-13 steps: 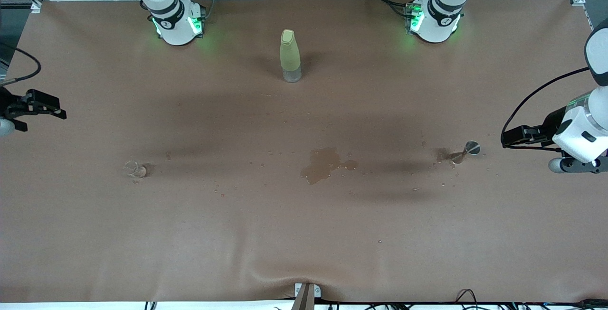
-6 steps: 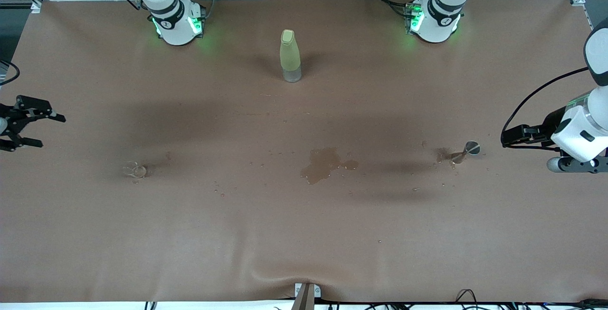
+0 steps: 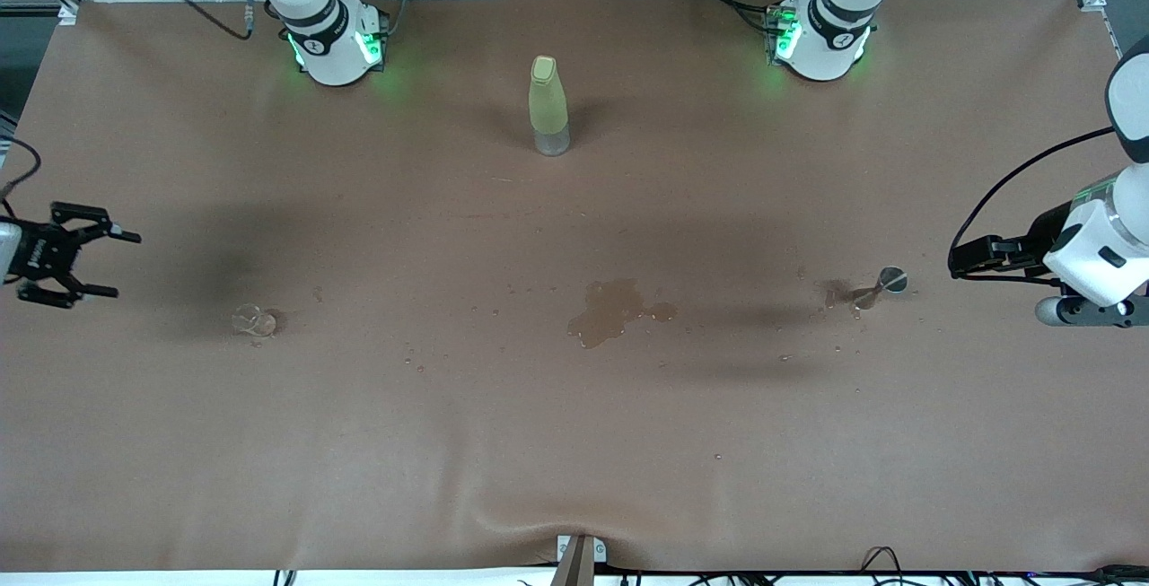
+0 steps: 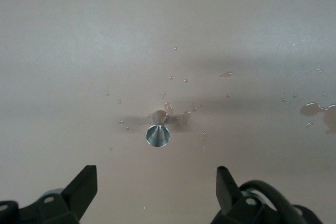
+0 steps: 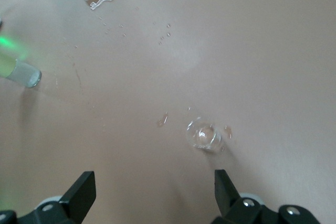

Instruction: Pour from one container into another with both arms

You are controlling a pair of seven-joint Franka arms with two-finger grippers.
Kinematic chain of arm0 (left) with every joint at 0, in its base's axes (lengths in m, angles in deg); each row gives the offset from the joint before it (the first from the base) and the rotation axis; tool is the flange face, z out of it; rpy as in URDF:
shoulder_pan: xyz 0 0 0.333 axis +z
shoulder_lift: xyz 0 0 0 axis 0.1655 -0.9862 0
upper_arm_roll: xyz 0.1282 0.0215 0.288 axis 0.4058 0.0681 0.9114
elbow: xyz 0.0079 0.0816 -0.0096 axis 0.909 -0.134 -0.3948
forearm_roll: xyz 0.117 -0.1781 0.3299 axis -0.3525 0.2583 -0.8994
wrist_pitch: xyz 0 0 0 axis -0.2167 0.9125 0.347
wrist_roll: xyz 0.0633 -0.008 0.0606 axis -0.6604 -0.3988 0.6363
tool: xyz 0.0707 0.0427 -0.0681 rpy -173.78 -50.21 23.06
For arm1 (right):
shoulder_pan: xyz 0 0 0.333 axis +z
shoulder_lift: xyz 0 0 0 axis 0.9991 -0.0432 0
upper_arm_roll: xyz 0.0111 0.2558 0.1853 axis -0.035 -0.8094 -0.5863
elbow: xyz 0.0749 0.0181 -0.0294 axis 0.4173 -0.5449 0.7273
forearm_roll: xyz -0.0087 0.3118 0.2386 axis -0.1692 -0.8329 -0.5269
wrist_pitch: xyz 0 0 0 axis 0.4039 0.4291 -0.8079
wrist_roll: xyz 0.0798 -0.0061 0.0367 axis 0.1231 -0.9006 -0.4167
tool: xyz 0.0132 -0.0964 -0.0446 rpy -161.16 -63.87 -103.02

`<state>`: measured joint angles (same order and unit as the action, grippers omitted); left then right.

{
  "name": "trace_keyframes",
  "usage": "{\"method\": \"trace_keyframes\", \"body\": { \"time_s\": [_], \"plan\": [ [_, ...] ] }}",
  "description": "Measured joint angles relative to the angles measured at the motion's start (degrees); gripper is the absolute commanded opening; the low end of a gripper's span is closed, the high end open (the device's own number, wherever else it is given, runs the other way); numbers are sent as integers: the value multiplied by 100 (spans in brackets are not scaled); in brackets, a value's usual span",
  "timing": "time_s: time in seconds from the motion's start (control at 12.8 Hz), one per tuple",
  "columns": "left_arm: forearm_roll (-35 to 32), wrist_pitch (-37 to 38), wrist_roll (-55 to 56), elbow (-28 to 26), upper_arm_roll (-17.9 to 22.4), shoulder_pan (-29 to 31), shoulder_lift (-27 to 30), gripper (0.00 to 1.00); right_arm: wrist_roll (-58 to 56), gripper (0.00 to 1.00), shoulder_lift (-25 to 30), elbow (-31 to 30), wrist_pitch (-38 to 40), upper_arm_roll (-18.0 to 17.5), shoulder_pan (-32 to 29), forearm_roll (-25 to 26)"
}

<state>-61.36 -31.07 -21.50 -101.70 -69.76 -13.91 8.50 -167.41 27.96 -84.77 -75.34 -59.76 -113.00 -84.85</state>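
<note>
Toward the right arm's end of the desk [image 3: 574, 442], well in from its edges, stands the tumbler [image 3: 253, 320] — light, slick, fragile; grip its wall from both sides. The steel jigger [image 3: 884, 282] stands toward the left arm's end. Right tool [image 3: 92, 261] and left tool [image 4: 156, 187]: fingers apart, empty, over the desk's end edges.

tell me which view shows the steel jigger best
The left wrist view: the steel jigger sits centred ahead of the open left gripper, its round rim clear. The front view shows it only as a tiny disc. The right wrist view misses it.
</note>
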Motion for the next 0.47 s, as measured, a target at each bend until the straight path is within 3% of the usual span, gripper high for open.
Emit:
{"method": "trace_keyframes", "body": {
  "time_s": [0.31,0.47],
  "plan": [
    [39,2,-470,-15,2,71,-8,100,-2027,100,-989,20,-30,-3,-208,-1097],
    [532,1,-1012,-27,6,280,-16,100,-2840,100,-1346,65,-31,-7,-209,-1602]
  ]
}}
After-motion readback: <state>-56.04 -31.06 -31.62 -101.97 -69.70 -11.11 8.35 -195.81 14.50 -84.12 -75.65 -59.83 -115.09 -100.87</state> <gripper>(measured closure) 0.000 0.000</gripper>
